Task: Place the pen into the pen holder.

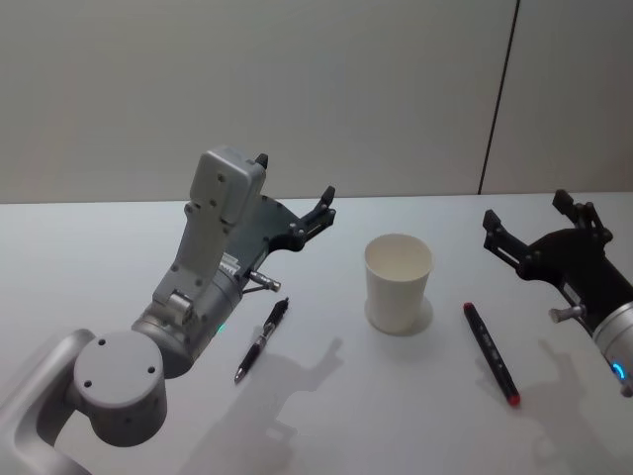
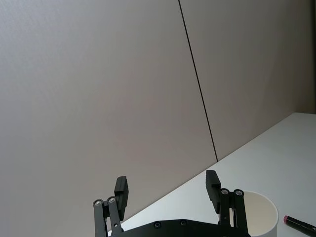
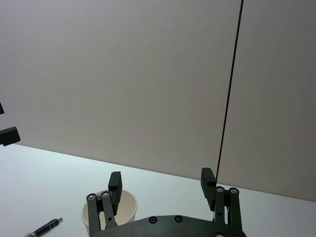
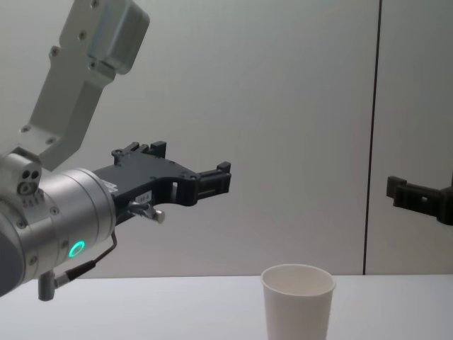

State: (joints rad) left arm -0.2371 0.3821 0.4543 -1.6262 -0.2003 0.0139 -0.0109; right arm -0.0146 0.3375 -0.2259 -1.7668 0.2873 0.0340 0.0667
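The pen holder, a white paper cup [image 1: 399, 282], stands upright in the middle of the table, also seen in the chest view [image 4: 297, 301]. A slim black click pen [image 1: 262, 339] lies on the table to its left. On its right lies a thicker black pen with a red end [image 1: 492, 353]. My left gripper [image 1: 295, 176] hangs open in the air above and behind the slim pen, left of the cup, holding nothing. My right gripper [image 1: 525, 208] is open too, raised to the right of the cup, behind the thicker pen. Each wrist view shows the cup [image 2: 259, 215] [image 3: 127, 207] below open fingers.
The white table [image 1: 119, 257] runs back to a plain grey wall with a dark vertical seam [image 1: 499, 99]. Bare tabletop lies in front of the cup and between the two pens.
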